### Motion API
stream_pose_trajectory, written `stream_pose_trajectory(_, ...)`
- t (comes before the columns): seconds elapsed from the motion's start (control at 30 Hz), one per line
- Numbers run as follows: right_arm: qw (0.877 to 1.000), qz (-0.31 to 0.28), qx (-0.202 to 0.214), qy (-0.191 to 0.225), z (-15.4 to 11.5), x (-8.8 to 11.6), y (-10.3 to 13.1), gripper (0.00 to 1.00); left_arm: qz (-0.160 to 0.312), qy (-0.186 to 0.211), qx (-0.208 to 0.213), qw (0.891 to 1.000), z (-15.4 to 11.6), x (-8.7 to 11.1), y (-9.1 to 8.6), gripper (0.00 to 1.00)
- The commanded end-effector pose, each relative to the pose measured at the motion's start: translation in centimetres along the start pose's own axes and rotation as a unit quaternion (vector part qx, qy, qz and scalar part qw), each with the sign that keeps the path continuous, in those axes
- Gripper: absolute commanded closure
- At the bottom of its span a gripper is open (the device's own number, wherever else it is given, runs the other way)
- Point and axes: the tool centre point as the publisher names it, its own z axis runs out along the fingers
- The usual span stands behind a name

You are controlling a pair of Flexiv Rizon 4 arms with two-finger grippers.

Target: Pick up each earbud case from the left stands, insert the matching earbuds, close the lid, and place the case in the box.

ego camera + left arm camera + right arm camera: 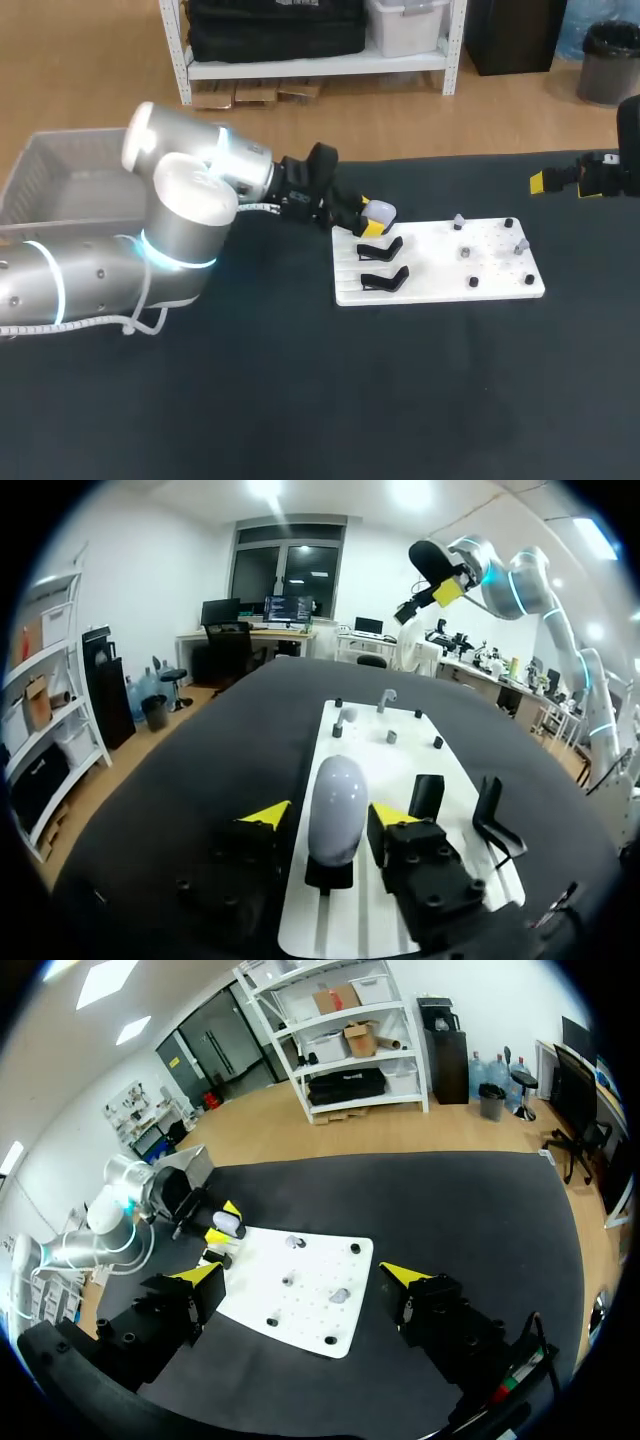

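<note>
- The pale earbud case (337,805) sits upright on a black stand (329,872) at one end of the white board (400,770).
- Our left gripper (330,815) straddles the case, fingers parted with a sliver of gap on each side.
- Our right gripper (300,1275) hangs over the dark table (300,400), jaws wide, well apart from the board.

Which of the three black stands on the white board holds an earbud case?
The stand between the left gripper's open fingers: a white earbud case sits on it. The next stand and the last stand are empty.
</note>
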Motion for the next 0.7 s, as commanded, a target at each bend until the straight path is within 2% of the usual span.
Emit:
stream_pose_trajectory(0.03, 1.000, 0.000, -0.002, 0.000, 0.0, 0.0, -0.1, 0.00, 0.000, 0.001, 0.007, 1.000, 0.4, 0.2, 0.5, 0.65)
stream_pose_trajectory(0.1, 1.000, 0.000, -0.002, 0.000, 0.0, 0.0, -0.1, 0.00, 0.000, 0.000, 0.008, 1.000, 0.5, 0.2, 0.4, 0.67)
stream_pose_trajectory(0.2, 1.000, 0.000, -0.002, 0.000, 0.0, 0.0, -0.1, 0.00, -0.002, 0.000, 0.011, 1.000, 0.6, 0.3, 0.3, 0.95)
stream_pose_trajectory(0.23, 1.000, 0.000, -0.002, 0.000, 0.0, 0.0, -0.1, 0.00, -0.002, 0.000, 0.011, 1.000, 0.6, 0.3, 0.3, 1.00)
stream_pose_trajectory(0.7, 1.000, -0.002, -0.002, 0.005, 0.3, 0.1, 0.1, 0.00, 0.012, -0.015, -0.022, 1.000, -2.3, -1.6, 0.4, 1.00)
